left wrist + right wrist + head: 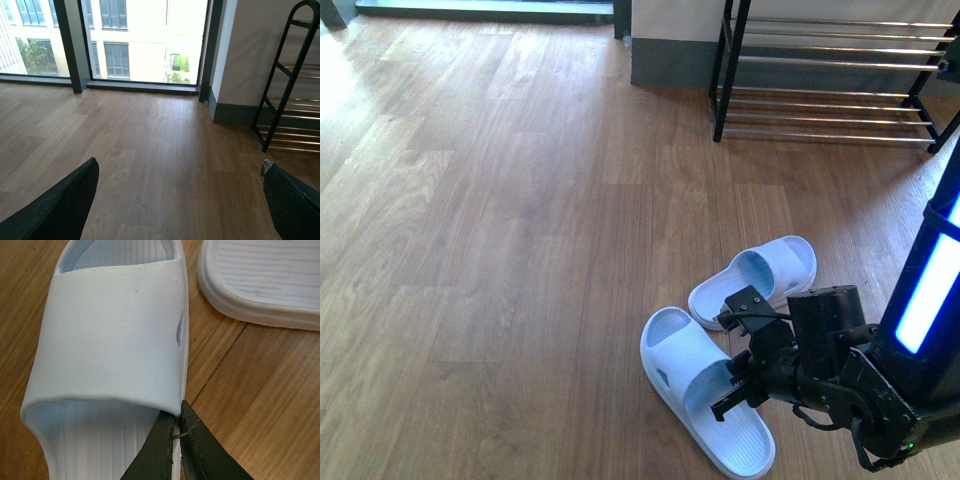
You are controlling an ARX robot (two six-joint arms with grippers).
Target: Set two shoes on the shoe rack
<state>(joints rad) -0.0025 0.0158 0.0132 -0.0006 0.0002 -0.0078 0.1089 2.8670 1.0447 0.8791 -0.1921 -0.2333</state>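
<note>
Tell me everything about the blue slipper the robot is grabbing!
The near sandal is pale blue, moulded in one piece, foam-like, with a wide smooth strap, a small side slot and a ribbed footbed. It lies sole down on the wooden floor, close to the other sandal. The right gripper pinches the strap's side edge, one finger under it, one outside.
</note>
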